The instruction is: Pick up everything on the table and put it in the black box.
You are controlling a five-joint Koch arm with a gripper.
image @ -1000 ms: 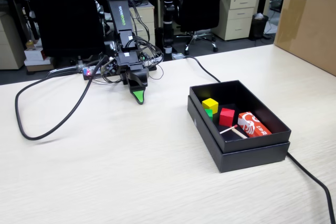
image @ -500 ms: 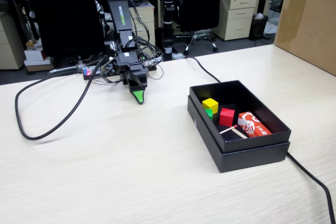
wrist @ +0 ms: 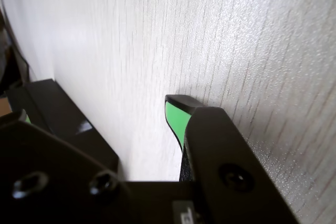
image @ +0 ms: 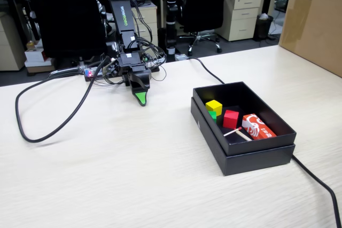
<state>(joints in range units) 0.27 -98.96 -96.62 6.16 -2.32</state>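
Resting claw (image: pixel 141 100) on table (image: pixel 133 158), jaws open, empty.

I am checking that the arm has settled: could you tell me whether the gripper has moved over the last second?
No. In the fixed view the gripper sits at the same spot on the table, equally far from the black box.
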